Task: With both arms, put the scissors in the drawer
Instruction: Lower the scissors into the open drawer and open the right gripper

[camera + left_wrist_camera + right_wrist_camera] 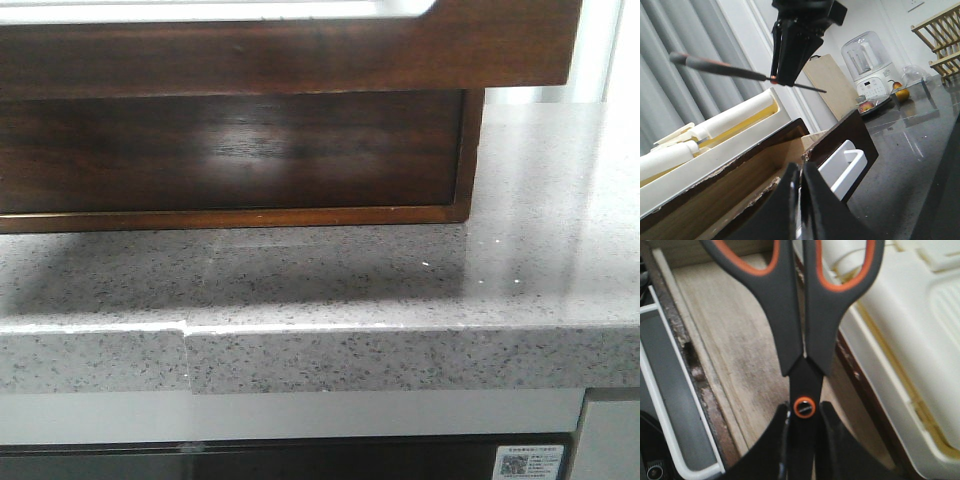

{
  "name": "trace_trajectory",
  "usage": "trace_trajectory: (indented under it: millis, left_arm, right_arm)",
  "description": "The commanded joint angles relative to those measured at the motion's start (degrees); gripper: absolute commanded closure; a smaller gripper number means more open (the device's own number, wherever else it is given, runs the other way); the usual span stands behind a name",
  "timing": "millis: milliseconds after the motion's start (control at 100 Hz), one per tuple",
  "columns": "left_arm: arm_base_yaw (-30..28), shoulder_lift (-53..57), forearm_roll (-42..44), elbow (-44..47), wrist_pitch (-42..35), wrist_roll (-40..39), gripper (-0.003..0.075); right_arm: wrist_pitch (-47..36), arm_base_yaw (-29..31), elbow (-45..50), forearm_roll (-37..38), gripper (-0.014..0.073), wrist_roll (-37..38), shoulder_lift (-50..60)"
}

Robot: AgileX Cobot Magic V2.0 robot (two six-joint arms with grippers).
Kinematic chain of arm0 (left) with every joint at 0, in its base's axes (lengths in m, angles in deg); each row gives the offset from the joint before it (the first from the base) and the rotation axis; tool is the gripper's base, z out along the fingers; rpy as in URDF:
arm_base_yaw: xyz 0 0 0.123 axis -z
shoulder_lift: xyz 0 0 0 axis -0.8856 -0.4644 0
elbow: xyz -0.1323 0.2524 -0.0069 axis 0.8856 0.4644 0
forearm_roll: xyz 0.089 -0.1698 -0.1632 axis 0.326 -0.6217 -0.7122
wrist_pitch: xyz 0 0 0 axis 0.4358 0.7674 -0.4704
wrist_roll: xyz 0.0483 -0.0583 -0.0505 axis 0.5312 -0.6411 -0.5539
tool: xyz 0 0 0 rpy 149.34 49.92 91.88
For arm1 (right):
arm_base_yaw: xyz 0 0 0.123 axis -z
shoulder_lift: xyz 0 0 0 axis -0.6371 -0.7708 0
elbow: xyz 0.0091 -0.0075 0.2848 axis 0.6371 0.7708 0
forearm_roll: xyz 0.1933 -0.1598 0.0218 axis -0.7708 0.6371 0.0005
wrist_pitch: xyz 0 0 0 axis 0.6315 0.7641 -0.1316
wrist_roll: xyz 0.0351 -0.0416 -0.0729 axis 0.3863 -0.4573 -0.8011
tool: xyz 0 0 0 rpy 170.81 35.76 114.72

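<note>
The scissors (pixel 800 315), with grey handles and orange-lined loops, hang above the open drawer (pixel 735 345). My right gripper (pixel 804 415) is shut on them at the orange pivot. Seen from the left wrist, the right gripper (pixel 782 80) holds the scissors (pixel 725 67) level over the drawer's pale wooden inside (pixel 740 185). My left gripper (pixel 801 200) sits low at the drawer's near edge, fingers pressed together, and nothing shows between them. In the front view the dark brown drawer (pixel 280 60) juts out over its frame (pixel 230 150); neither gripper shows there.
A white ridged tray (pixel 910 340) lies on top of the cabinet beside the drawer. A white bracket (pixel 847 167) is fixed on the drawer's dark front. On the grey speckled counter (pixel 400 290) stand a blender (pixel 867 65), a cutting board (pixel 830 85), fruit (pixel 902 92) and a wooden rack (pixel 940 40).
</note>
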Motion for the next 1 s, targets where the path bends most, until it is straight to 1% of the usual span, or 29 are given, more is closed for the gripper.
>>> trace_trajectory:
  millis: [0,190,400,760,900,950,990]
  left_arm:
    - [0.42,-0.48,-2.65,-1.62,-1.28,-0.7,0.0742]
    - [0.42,-0.48,-2.65,-1.62,-1.28,-0.7,0.0742]
    - [0.42,-0.48,-2.65,-1.62,-1.28,-0.7,0.0742]
    - [0.42,-0.48,-2.65,-1.62,-1.28,-0.7,0.0742]
    - [0.42,-0.48,-2.65,-1.62,-1.28,-0.7,0.0742]
    - [0.42,-0.48,-2.65,-1.62,-1.28,-0.7,0.0742]
    - [0.42,-0.48,-2.65,-1.62,-1.28,-0.7,0.0742]
  right_arm:
    - [-2.98,-1.09,-1.64,1.29,0.0654,-1.64,-1.65]
    - [-0.79,-1.23,-1.64,2.12,0.0654,-2.02,-7.23]
    - [-0.39,-1.23,-1.64,3.22,0.0654,-2.47,-11.05]
    - [-0.3,-1.23,-1.64,3.44,0.0654,-2.47,-12.7]
    - [0.15,-1.23,-1.64,5.15,0.0654,-2.47,-13.36]
    - [0.3,-1.23,-1.64,5.94,0.0648,-2.47,-13.76]
    - [0.4,-1.23,-1.64,6.11,0.0626,-2.47,-13.89]
